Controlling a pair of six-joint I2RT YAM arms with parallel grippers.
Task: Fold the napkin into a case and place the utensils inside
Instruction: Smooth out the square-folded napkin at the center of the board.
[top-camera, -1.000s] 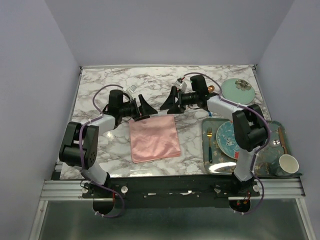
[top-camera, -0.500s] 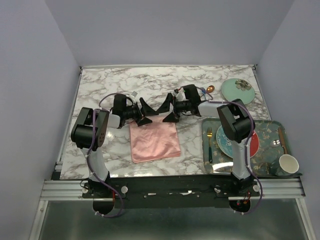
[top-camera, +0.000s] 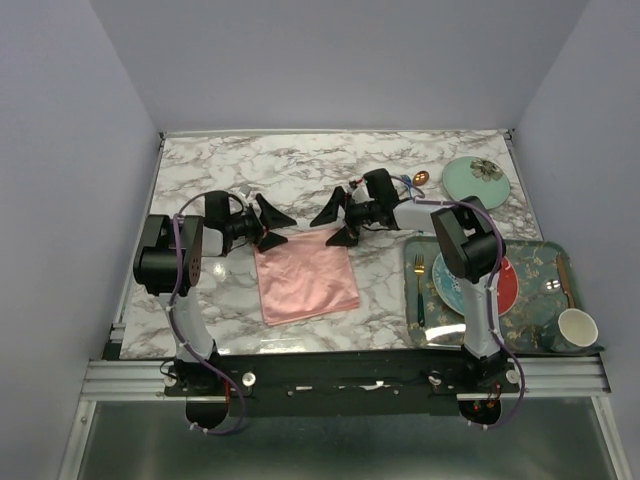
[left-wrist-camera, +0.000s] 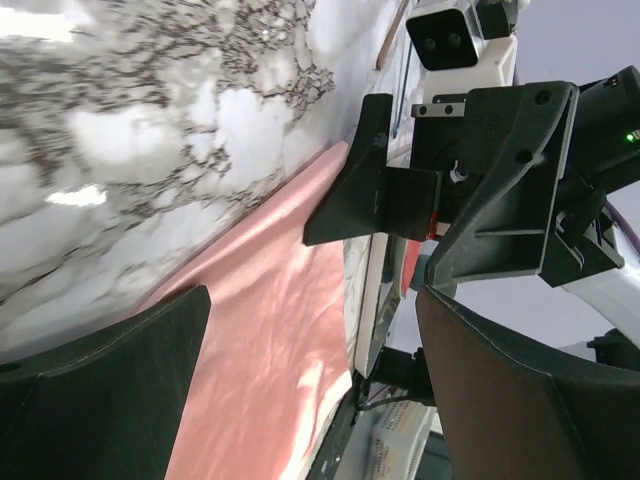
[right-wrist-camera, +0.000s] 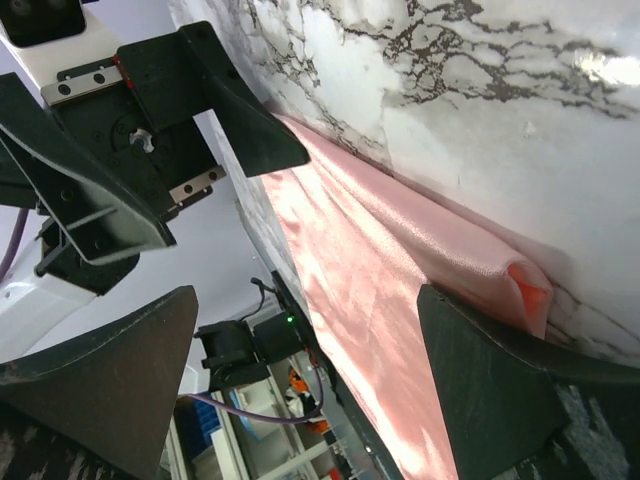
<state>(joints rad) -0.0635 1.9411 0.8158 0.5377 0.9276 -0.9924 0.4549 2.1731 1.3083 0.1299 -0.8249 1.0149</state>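
This shiny salmon-pink satin napkin (top-camera: 307, 282) looks limp and slippery, so I'd pinch its corners nearest the tabletop's (top-camera: 200, 165) far edge. My left fingers (top-camera: 268, 211) and right fingers (top-camera: 329, 212) are spread, empty.

Copper spoon (top-camera: 421, 178), bowl alone visible past right arm (top-camera: 470, 250), teal plate (top-camera: 450, 276) half covered by it (red plate (top-camera: 508, 290) likewise), napkin (left-wrist-camera: 270, 330) cut by lower edge, near marble (left-wrist-camera: 90, 160) blurred.

Blocked the far edge of the napkin (top-camera: 305, 280) with left pincer (top-camera: 285, 230) and right pincer (top-camera: 322, 232), both spread. Left passage over bare counter (top-camera: 300, 165) behind; barred the right with a tray (top-camera: 535, 270).
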